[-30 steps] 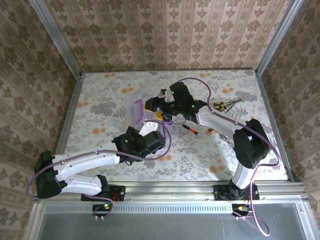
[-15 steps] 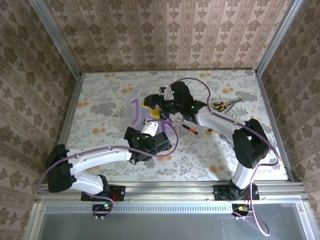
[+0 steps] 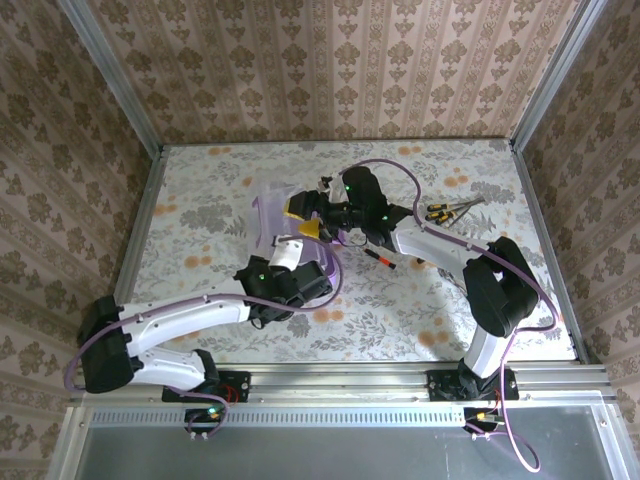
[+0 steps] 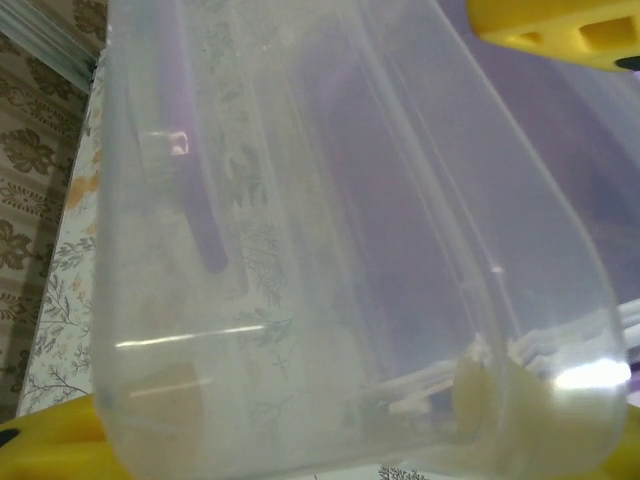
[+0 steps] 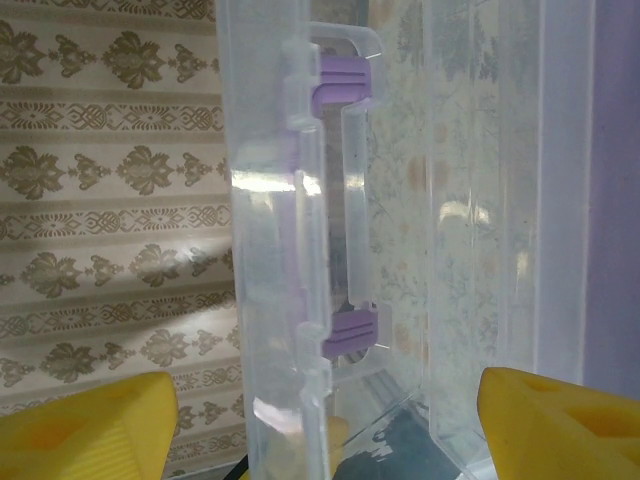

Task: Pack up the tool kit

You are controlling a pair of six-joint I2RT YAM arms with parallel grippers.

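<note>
**Top external.** Clear box [image 3: 272, 212] with purple trim, tilted up off the table [image 3: 200, 200], sits between my two grippers. My right gripper [image 3: 305, 215] is at its right side and my left gripper [image 3: 288, 246] just below it. A red-handled screwdriver [image 3: 378, 258] lies to the right of both sets of fingers. A cluster of tools [image 3: 455, 208] lies well beyond my right wrist.

**Left wrist.** The box [image 4: 350, 250] lies between my yellow fingers [image 4: 560, 25], one at the lower right and one at the lower left. Left gripper [image 4: 300, 240]: fingers fairly wide and close against the box walls. I cannot tell whether they grip.

**Right wrist.** The box [image 5: 285, 250] stands on edge between my fingers [image 5: 90, 420], its purple latches [image 5: 345, 80] facing me. Right gripper [image 5: 325, 425]: fingers wide. A gap shows between one finger and the rim.
</note>
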